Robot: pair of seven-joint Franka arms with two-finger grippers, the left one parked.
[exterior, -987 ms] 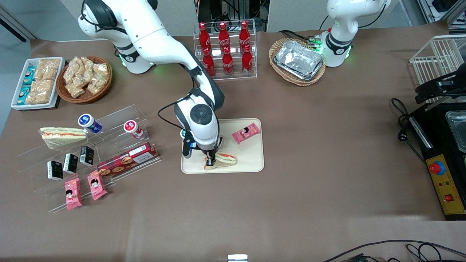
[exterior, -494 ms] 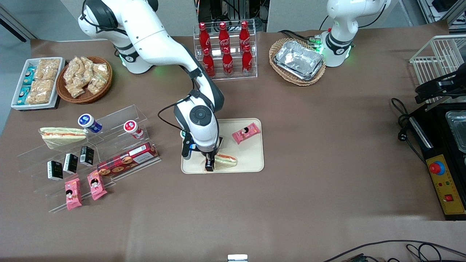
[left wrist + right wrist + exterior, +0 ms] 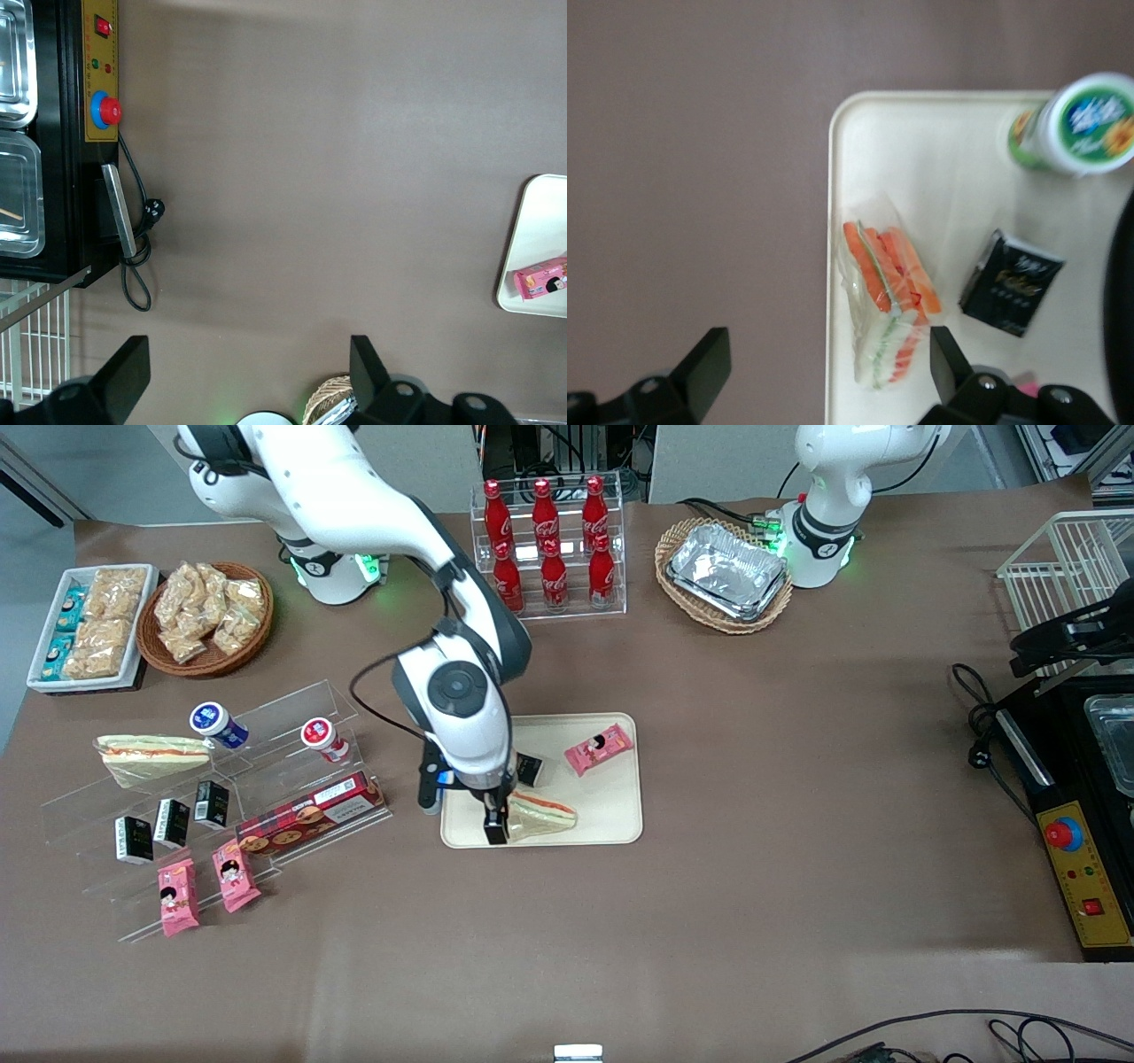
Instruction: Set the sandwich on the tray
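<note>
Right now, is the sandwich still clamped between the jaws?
No: in the right wrist view the sandwich lies on the tray, and the gripper above it has open jaws not touching it.

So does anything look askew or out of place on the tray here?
Nothing damaged or spilled. The sandwich lies on the tray, hard against the rim nearest the front camera, its wrap maybe touching the rim. The open gripper hovers above it. A pink snack, a black box and a cup share the tray.
</note>
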